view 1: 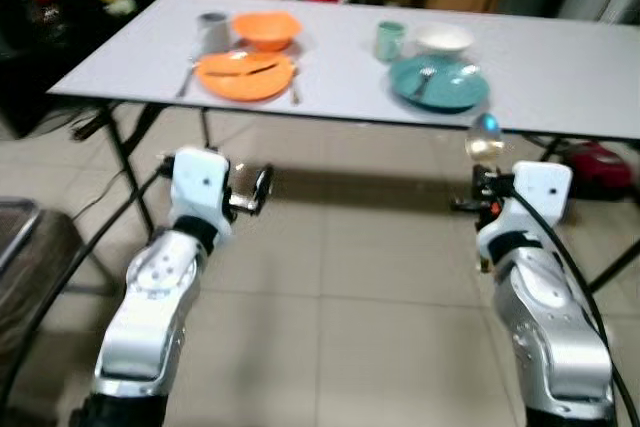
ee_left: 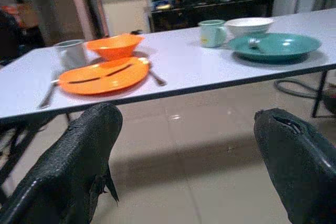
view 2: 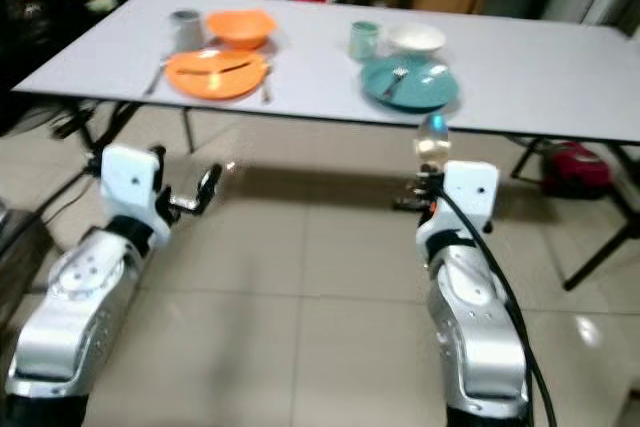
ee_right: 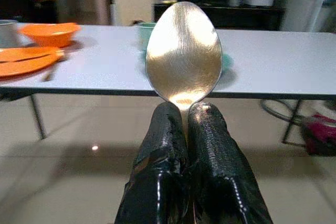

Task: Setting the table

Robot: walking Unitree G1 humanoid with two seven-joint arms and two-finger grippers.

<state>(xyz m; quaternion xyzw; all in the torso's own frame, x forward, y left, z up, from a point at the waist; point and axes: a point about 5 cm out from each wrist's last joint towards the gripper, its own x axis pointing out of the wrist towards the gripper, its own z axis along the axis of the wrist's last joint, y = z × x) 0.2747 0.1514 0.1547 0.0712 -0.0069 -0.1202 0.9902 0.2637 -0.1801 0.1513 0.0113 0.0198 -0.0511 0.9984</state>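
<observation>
Orange plate (view 1: 245,75) and orange bowl (view 1: 266,29), teal plate (view 1: 439,83), mint mug (view 1: 390,41), white bowl (view 1: 444,40), pale grey surface (view 1: 560,67). Spoon (ee_right: 184,53) silver, brushed sheen.

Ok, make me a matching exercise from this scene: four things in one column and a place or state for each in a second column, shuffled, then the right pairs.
Things:
1. spoon
2. fork
3. orange bowl
4. left pincer

Places or states:
A. behind the orange plate
B. open, holding nothing
C. clamped in the right pincer
D. lying on the teal plate

Pairs: 1-C, 2-D, 3-A, 4-B
</observation>
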